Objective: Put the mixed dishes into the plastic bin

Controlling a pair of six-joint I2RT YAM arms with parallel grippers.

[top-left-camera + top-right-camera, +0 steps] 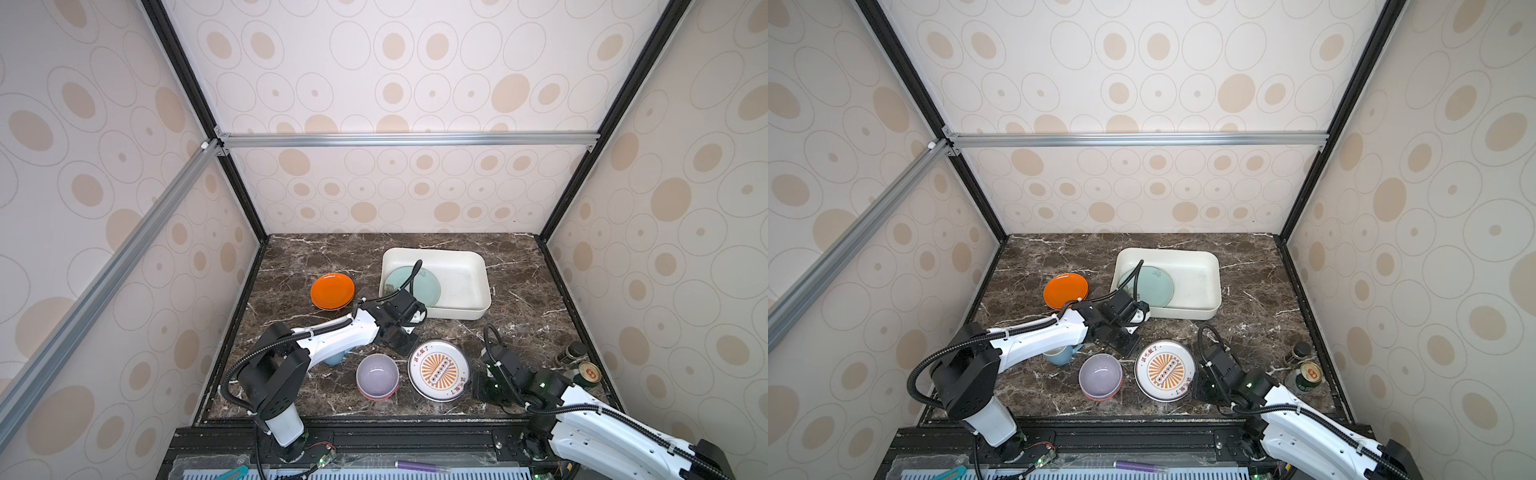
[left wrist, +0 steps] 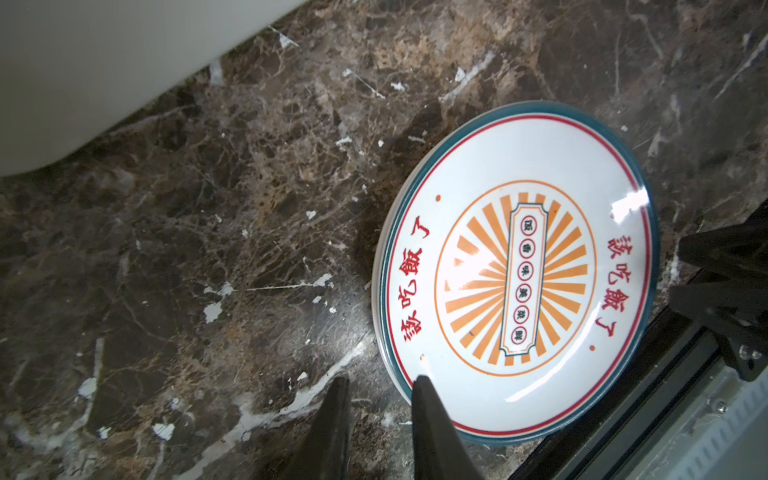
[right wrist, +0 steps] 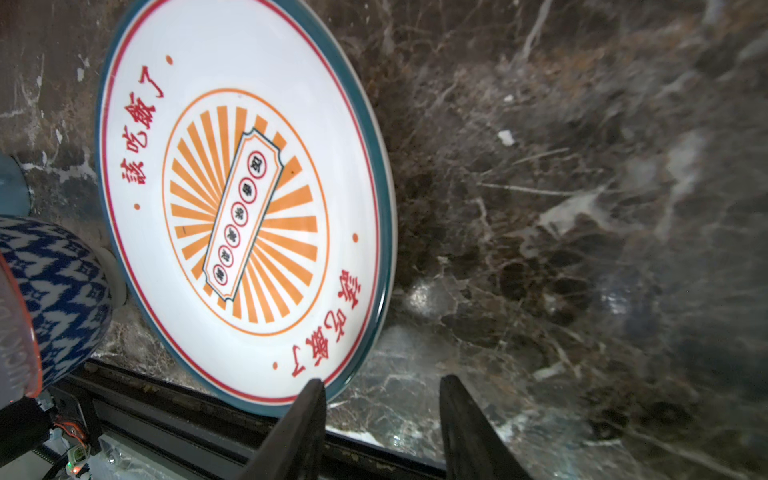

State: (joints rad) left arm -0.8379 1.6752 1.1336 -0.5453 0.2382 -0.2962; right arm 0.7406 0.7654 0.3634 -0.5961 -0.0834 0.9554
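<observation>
Early stage. Bin (image 1: 457,313) sits toward the desk's (image 1: 519,291) back edge with only the mint plate (image 1: 428,291) inside.

Remaining outside:
- orange plate (image 1: 332,290), near the bin's left side
- mug (image 1: 1059,355), under the left arm (image 1: 332,336) toward the left edge
- lilac bowl (image 1: 377,375), nested in the patterned bowl (image 3: 58,282) by the front edge
- sunburst plate (image 1: 439,370), also by the front edge

Left gripper (image 2: 380,380) has jaws slightly apart over the sunburst plate's rim, nothing clamped. Right gripper (image 3: 382,380) has jaws wider apart at the opposite rim, empty. Sunburst plate looks next; a pale rim shows under it, maybe another plate.

Gold-topped can (image 1: 589,372), darker can (image 1: 574,352), perhaps green, on marble tabletop (image 1: 316,257)
</observation>
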